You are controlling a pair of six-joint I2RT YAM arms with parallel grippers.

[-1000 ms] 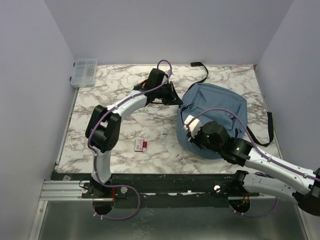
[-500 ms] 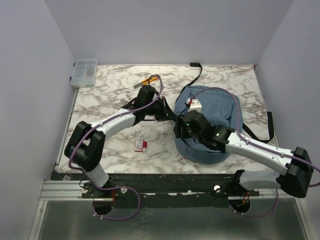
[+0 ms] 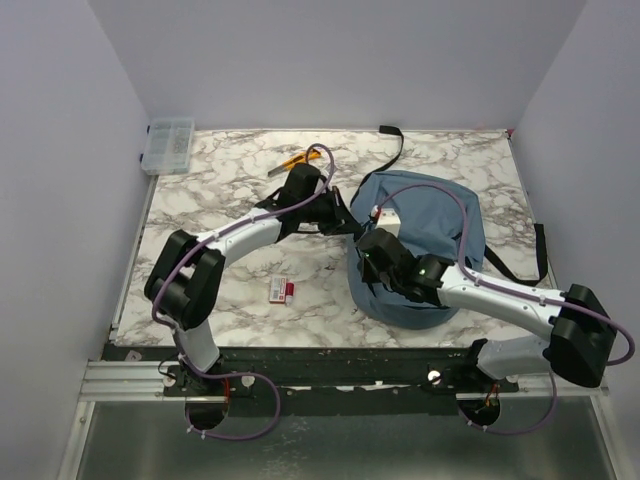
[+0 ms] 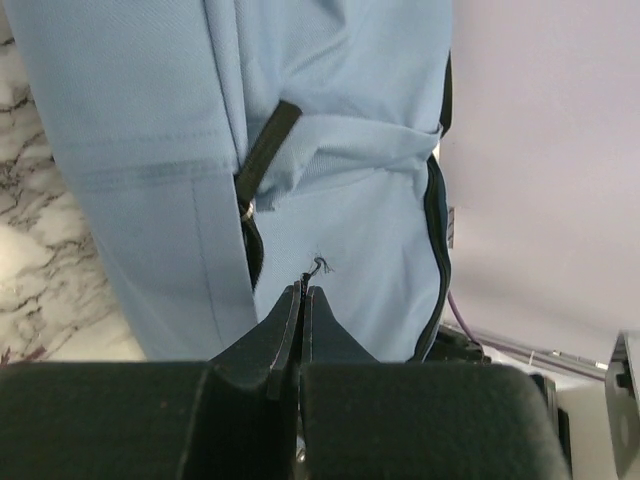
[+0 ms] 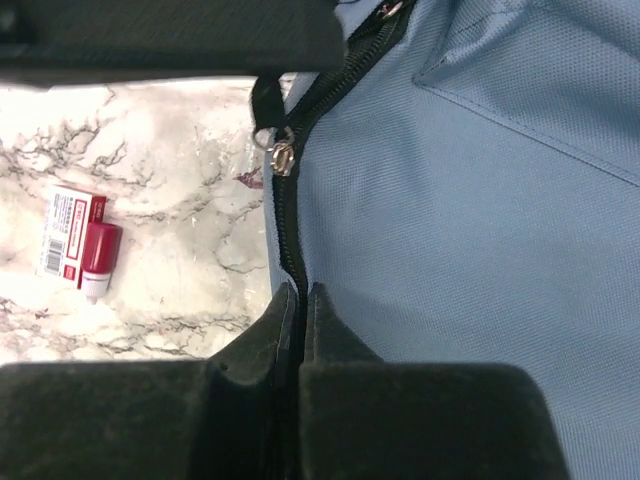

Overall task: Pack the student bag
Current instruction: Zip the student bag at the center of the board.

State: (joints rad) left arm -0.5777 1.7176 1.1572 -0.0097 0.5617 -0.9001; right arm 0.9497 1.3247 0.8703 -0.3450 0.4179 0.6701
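The student bag [image 3: 435, 225], dusty-blue fabric, lies right of centre on the marble table. My left gripper [image 3: 352, 228] is at the bag's left edge, shut on a thin black frayed cord [image 4: 318, 266] that sticks out of the bag [image 4: 330, 120]. My right gripper [image 3: 372, 258] is just in front of it, shut on the bag's dark zipper line [image 5: 290, 240] at the edge of the bag [image 5: 470, 200]. A metal zipper slider [image 5: 281, 156] sits further along that line. The bag's inside is hidden.
A small red-and-white box [image 3: 281, 290] lies on the table left of the bag, also in the right wrist view [image 5: 77, 242]. An orange utility knife lies behind the left arm. A clear organiser box [image 3: 168, 145] is at the far left corner. Black straps [image 3: 400, 146] trail behind the bag.
Over the last second my right gripper turned and came down a little at the bag's front-left edge. My left gripper came forward to the bag's left edge. The bag's shape shifted slightly.
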